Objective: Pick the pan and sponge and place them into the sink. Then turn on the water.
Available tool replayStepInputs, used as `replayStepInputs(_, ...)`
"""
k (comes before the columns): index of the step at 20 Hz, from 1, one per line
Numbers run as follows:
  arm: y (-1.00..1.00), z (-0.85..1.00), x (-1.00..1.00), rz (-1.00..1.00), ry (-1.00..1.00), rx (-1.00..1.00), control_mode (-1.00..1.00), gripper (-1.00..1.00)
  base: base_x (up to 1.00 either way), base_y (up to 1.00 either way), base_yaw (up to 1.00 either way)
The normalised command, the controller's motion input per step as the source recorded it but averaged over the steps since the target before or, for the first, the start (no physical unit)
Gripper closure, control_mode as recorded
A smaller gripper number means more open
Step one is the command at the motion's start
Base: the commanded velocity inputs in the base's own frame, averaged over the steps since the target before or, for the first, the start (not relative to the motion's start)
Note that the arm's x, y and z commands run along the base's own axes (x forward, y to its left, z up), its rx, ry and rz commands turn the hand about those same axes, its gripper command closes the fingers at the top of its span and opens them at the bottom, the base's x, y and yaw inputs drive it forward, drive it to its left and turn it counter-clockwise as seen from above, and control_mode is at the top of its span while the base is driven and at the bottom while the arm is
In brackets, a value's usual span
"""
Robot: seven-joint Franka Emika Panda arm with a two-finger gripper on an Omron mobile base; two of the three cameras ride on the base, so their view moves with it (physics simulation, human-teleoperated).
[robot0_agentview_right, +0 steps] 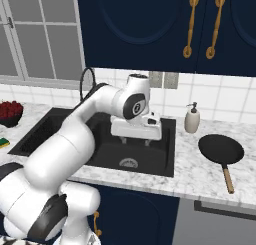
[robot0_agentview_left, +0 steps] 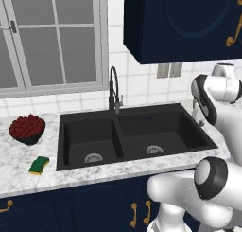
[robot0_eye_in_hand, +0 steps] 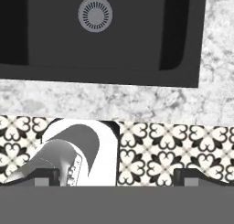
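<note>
Our claw [robot0_eye_in_hand: 117, 176] has its two tips wide apart and holds nothing. It hangs over the right basin of the sink [robot0_agentview_right: 165, 161], close to the sink's front edge. From the hand camera we look down at a silver drain [robot0_eye_in_hand: 95, 13], the front strip of the table [robot0_eye_in_hand: 114, 102] and the patterned floor [robot0_eye_in_hand: 173, 150] below it.

We think the step now is to go and get the pan [robot0_agentview_right: 220, 149]. To do it well, we should swing the claw over to the right, keep the tips apart, and come down on the wooden handle [robot0_agentview_right: 228, 179], which points at the front edge of the table. The handle is thin, so it fits between the tips better than the round black part does. We should lift the pan high enough to clear the sink's rim.

The pan lies on the table at the right side of the sink, well apart from the claw. A soap bottle [robot0_agentview_right: 192, 118] stands by the back wall, between the sink and the pan, so we should not bump it.

The sponge [robot0_agentview_left: 38, 165] lies on the table left of the sink, near the front edge, with a bowl of red fruit [robot0_agentview_left: 27, 128] behind it. It is well apart from the claw too. Both basins hold nothing yet, and no water comes from the faucet [robot0_agentview_left: 114, 91].
</note>
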Motion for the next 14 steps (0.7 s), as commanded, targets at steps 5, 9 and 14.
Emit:
replayStepInputs(5,-0.89,-0.04,0.08,0.0,0.07,0.0,-1.0,-1.0,0.0,0.0,0.0)
replayStepInputs(9,-0.67,0.0,0.16,0.02,0.02,0.0,-1.0,-1.0,0.0,0.0,0.0)
replayStepInputs(14,-0.33,-0.01,0.02,0.0,0.0,0.0,-1.0,-1.0,0.0,0.0,0.0)
